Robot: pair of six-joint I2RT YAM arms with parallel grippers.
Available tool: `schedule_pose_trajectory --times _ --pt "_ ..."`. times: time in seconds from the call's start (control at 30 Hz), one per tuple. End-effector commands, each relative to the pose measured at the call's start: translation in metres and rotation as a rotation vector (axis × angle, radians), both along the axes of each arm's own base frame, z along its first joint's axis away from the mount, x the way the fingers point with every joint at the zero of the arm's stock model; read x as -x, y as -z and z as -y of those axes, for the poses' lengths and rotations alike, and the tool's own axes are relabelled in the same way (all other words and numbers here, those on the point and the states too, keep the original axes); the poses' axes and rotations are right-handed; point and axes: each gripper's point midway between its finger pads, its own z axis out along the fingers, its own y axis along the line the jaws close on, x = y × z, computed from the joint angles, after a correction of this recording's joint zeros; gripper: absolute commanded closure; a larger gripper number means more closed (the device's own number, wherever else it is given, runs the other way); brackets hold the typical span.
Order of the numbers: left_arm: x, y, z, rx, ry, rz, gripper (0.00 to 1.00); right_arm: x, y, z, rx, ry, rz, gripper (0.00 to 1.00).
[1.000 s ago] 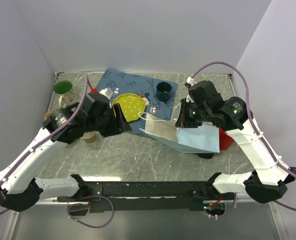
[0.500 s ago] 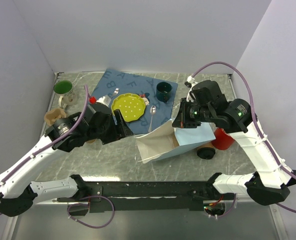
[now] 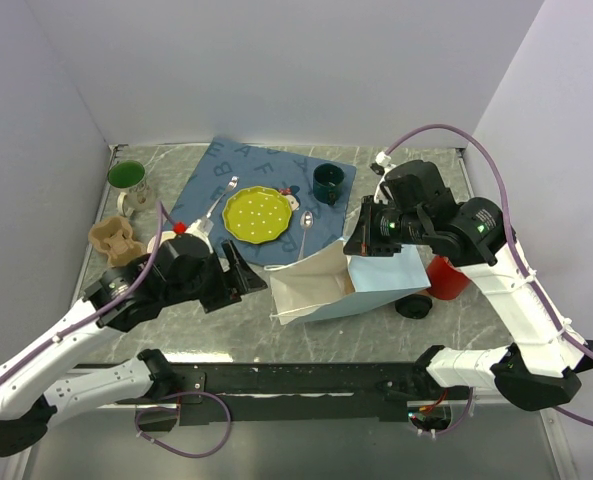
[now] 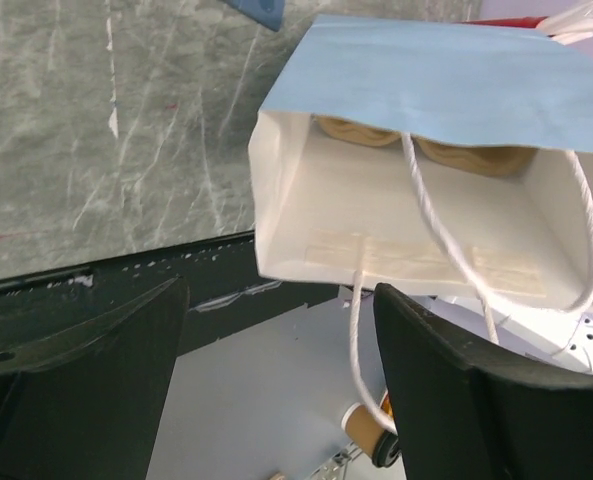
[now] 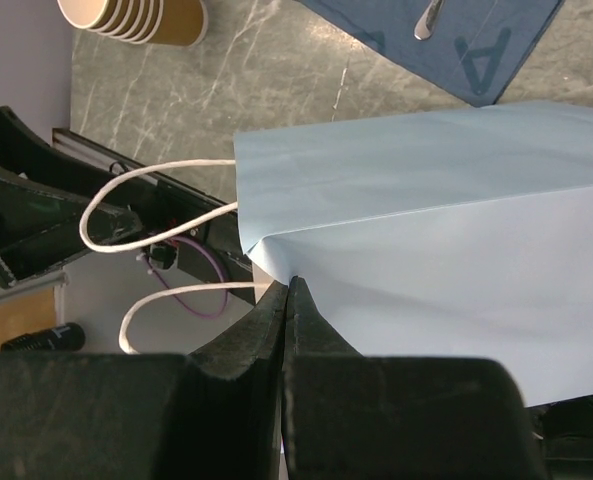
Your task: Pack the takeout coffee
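A light blue paper bag (image 3: 376, 275) lies on its side, its white mouth (image 3: 311, 290) open toward the left. My right gripper (image 3: 359, 243) is shut on the bag's upper edge (image 5: 288, 285). My left gripper (image 3: 244, 272) is open and empty, a little left of the mouth, and looks into it (image 4: 279, 300). Two tan rounded shapes (image 4: 361, 130) sit deep inside the bag. A small black round lid with a hint of brown, likely the takeout coffee (image 3: 411, 305), is on the table just right of the bag.
A red object (image 3: 446, 275) stands behind the bag's right end. A dark green mug (image 3: 328, 183), yellow plate (image 3: 254, 213) and spoon (image 3: 306, 222) lie on a blue mat (image 3: 266, 165). A pulp carrier (image 3: 111, 238) is at the left. Stacked tan cups (image 5: 126, 15) stand nearby.
My right gripper has raised the bag from flat so that its mouth stands open. My left arm has moved down, staying just left of the bag's mouth.
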Motion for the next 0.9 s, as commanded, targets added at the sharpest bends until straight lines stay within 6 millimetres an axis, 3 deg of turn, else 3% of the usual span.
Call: schedule_pose_trajectory --times 0.0,0.3,0.47,0.57,0.6,0.63,0.7,0.73,0.77,0.83,0.87 --pt "-0.012 -0.005 0.020 0.065 0.017 0.045 0.19 -0.005 -0.025 -0.006 -0.078 0.004 0.066 1.00" --pt "-0.021 0.026 0.034 -0.037 0.045 -0.022 0.20 -0.001 -0.026 -0.006 -0.103 0.010 0.060 1.00" --pt "-0.026 0.029 0.040 -0.051 0.053 -0.018 0.24 0.002 -0.025 -0.006 -0.118 0.011 0.053 1.00" --pt "-0.026 0.029 0.040 -0.054 0.054 -0.023 0.39 0.002 -0.025 -0.004 -0.118 0.018 0.057 1.00" --pt "-0.026 0.023 0.039 -0.051 0.054 -0.016 0.57 0.002 -0.024 -0.003 -0.111 0.019 0.059 1.00" --pt "-0.028 0.023 0.033 -0.077 0.032 -0.013 0.68 0.001 -0.022 -0.002 -0.105 0.024 0.061 1.00" --pt "-0.029 -0.001 0.030 -0.067 0.019 0.010 0.91 -0.001 -0.019 0.003 -0.087 0.036 0.060 1.00" --pt "-0.029 -0.014 0.029 -0.064 0.016 0.015 0.92 -0.002 -0.022 0.005 -0.084 0.043 0.064 1.00" --pt "-0.027 -0.059 0.022 -0.035 0.006 0.056 0.94 -0.002 -0.019 0.008 -0.061 0.053 0.048 1.00" --pt "-0.027 -0.091 0.021 -0.023 -0.011 0.055 0.99 -0.003 -0.023 0.015 -0.049 0.079 0.062 1.00" --pt "-0.024 -0.091 0.016 -0.047 -0.014 0.037 0.99 -0.004 -0.021 0.012 -0.070 0.076 0.075 1.00"
